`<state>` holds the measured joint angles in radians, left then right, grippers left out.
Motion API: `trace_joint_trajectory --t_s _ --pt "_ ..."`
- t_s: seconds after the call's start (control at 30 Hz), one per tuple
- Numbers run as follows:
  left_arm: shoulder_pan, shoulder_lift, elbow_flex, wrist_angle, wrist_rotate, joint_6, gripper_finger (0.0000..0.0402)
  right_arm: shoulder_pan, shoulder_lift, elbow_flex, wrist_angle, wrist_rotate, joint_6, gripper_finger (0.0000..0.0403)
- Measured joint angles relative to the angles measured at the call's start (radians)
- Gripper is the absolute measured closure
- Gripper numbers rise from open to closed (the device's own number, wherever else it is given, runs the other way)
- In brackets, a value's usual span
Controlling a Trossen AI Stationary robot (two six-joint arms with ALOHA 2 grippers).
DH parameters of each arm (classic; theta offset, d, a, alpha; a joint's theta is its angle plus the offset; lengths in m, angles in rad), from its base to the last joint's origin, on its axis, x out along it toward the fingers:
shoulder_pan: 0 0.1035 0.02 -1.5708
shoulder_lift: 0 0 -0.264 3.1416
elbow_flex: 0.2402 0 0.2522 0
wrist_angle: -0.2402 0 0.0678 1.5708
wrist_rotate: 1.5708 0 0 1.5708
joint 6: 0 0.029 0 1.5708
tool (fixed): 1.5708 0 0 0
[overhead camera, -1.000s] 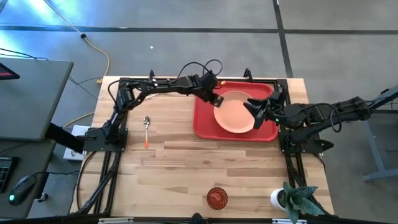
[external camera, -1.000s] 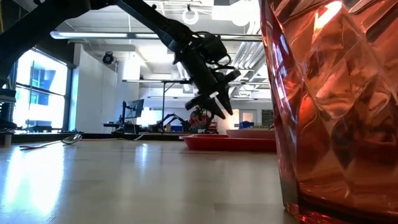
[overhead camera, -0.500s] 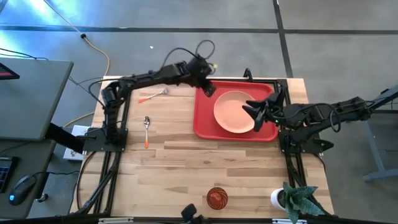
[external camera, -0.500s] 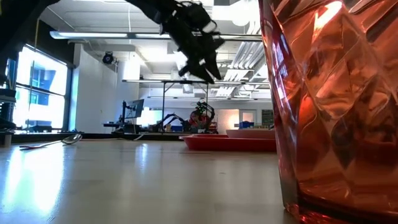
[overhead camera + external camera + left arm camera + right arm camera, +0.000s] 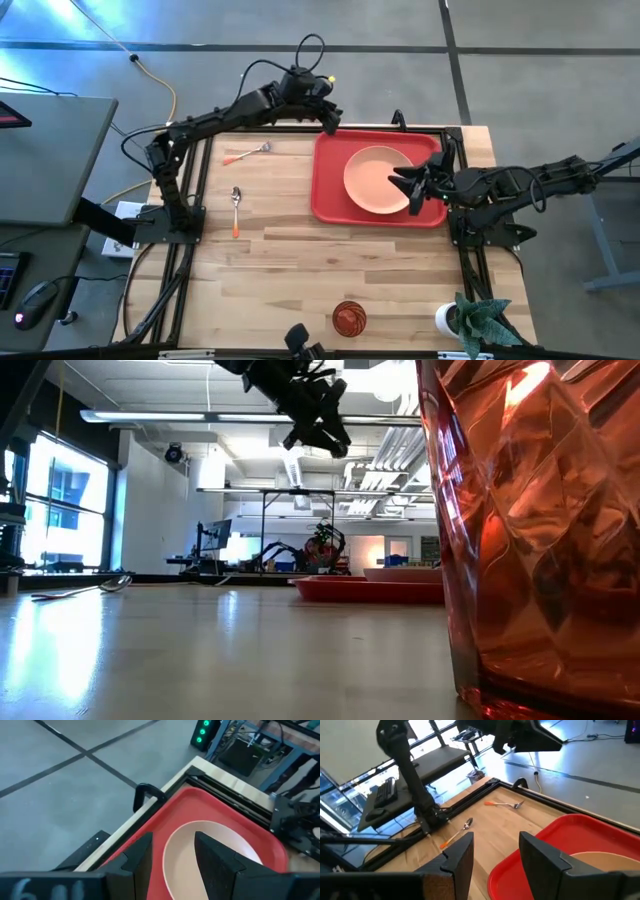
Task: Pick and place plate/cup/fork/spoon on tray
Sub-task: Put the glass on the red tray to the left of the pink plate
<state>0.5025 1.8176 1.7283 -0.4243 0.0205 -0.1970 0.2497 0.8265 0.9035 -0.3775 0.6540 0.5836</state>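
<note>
The cup [image 5: 348, 318] stands at the near edge of the table [image 5: 300, 270], a little right of centre and well apart from everything else in the task; in the low view it fills the right side [image 5: 530, 530], right against the camera. A potted plant [image 5: 478, 320] sits at the near right corner. Farther back on the left, the spoon [image 5: 236, 209] lies flat on the wood with its bowl pointing away, and beyond it the fork [image 5: 248, 153] lies near the far left edge, prongs toward the right; neither is on the tray. The tray [image 5: 330, 195] sits at the far right of the table, and the plate [image 5: 372, 180] rests flat inside it, in the middle. The right gripper [image 5: 415, 183] hangs high over the plate's right rim, its fingers [image 5: 540, 852] spread apart and empty. The left gripper [image 5: 328, 113] is raised high, beyond the tray's far left corner at the table's far edge; in the low view it hangs well above the tabletop [image 5: 322, 432]. Its fingers [image 5: 215, 857] are parted with nothing between them, and past them its wrist view looks down on the plate [image 5: 210, 850] in the tray [image 5: 185, 805].
</note>
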Motion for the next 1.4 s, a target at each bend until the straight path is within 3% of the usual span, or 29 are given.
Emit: trace_joint_trajectory --t_s 0.37,0.6,0.73,1.4 --pt "-0.053 -0.085 0.0 -0.057 -0.01 0.021 0.0268 -0.063 0.0 0.0 0.0 0.004 -0.014 0.0253" --pt "-0.096 -0.167 0.0 -0.176 -0.174 0.043 0.0268 -0.118 0.0 -0.001 0.04 0.005 -0.068 0.0253" --pt "-0.114 -0.194 0.0 -0.229 -0.213 0.045 0.0268 -0.149 0.0 -0.001 0.075 0.004 -0.061 0.0253" --pt "-0.171 -0.146 -0.001 -0.225 -0.217 0.043 0.0268 -0.189 0.0 -0.001 0.075 -0.086 0.02 0.0253"
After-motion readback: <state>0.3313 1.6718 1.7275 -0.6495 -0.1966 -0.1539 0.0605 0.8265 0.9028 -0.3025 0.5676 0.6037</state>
